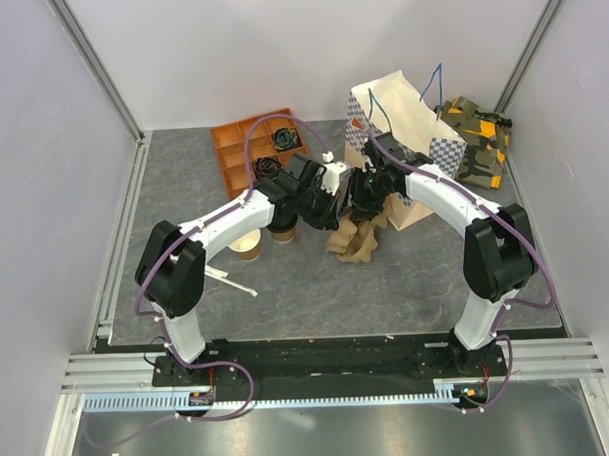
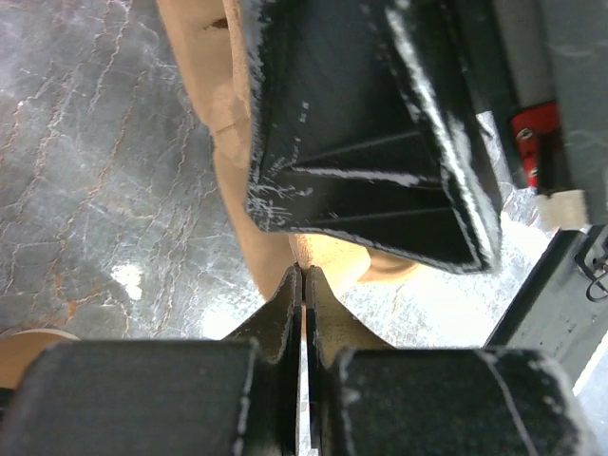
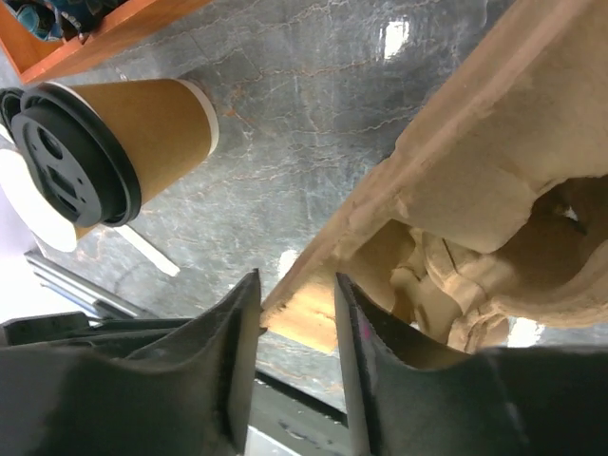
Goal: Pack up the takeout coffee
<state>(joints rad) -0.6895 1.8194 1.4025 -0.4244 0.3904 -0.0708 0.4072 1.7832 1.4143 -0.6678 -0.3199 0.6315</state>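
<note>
— How does the gripper (image 2: 302,280) stand?
— Jaws pressed together, tips just under the tan carrier (image 2: 223,104).
— What's above?
— A scuffed black block (image 2: 380,133), in front of the carrier, filling the middle.
— And around?
— Grey marbled table (image 2: 85,161) on the left, a small red part (image 2: 532,142) at the right, a tan curved rim (image 2: 24,347) at bottom left.

My left arm (image 1: 216,223) and right arm (image 1: 451,195) both rise from their bases, bend at the elbow and reach inward toward each other, so my wrists almost meet. My left gripper (image 2: 303,277) is pressed closed, fingertips flat together with only a hairline seam between them. My right gripper (image 3: 296,290) has its two fingers parted, a clear gap between the tips.
</note>
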